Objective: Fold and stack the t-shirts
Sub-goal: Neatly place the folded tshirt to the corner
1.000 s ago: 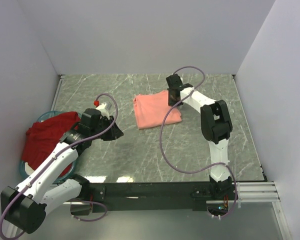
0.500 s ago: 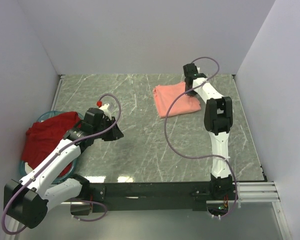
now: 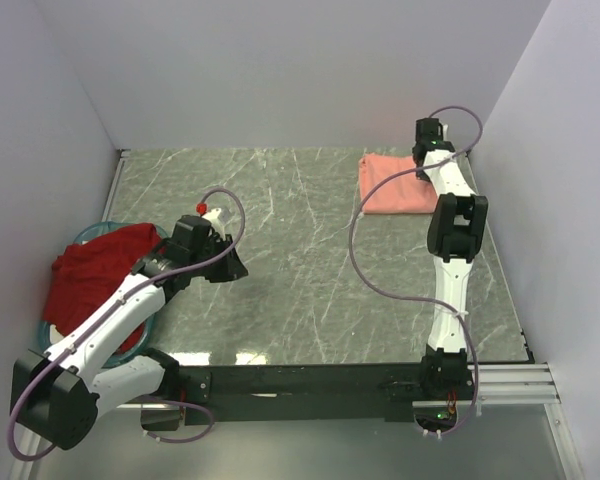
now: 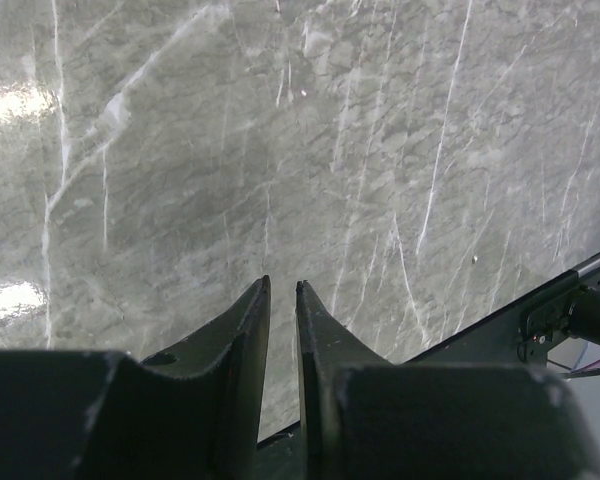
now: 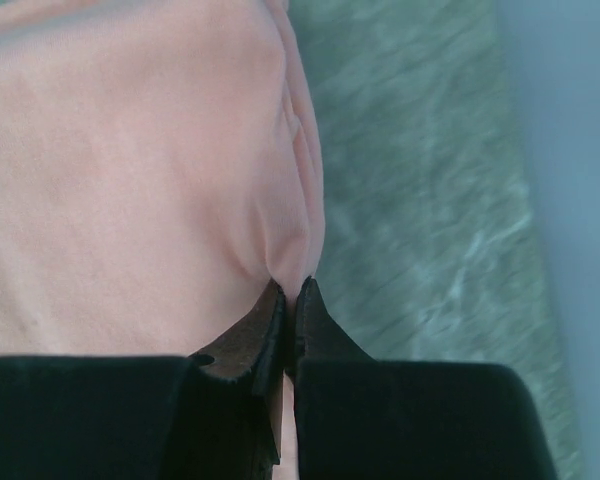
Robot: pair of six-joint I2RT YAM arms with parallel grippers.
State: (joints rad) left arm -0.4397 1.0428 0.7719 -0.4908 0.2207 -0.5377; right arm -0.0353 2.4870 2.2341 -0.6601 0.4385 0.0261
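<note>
The salmon-pink t-shirt (image 3: 392,184) lies folded flat at the far right of the table. My right gripper (image 3: 426,152) is at its far right corner. In the right wrist view this gripper (image 5: 290,288) is shut on a pinched edge of the pink shirt (image 5: 130,170). The dark red t-shirt (image 3: 92,274) is crumpled in the teal basket (image 3: 46,335) at the left. My left gripper (image 3: 230,268) hovers over bare table to the right of the basket. In the left wrist view its jaws (image 4: 282,285) stand almost together with nothing between them.
The side walls stand close to the table; the right wall (image 3: 550,150) is just beyond the pink shirt. The black rail (image 3: 310,380) with the arm bases runs along the near edge. The marble table (image 3: 300,270) lies between the two arms.
My right gripper has dragged the pink shirt from the table's middle to the far right, near the back corner. The left arm has hardly moved.
</note>
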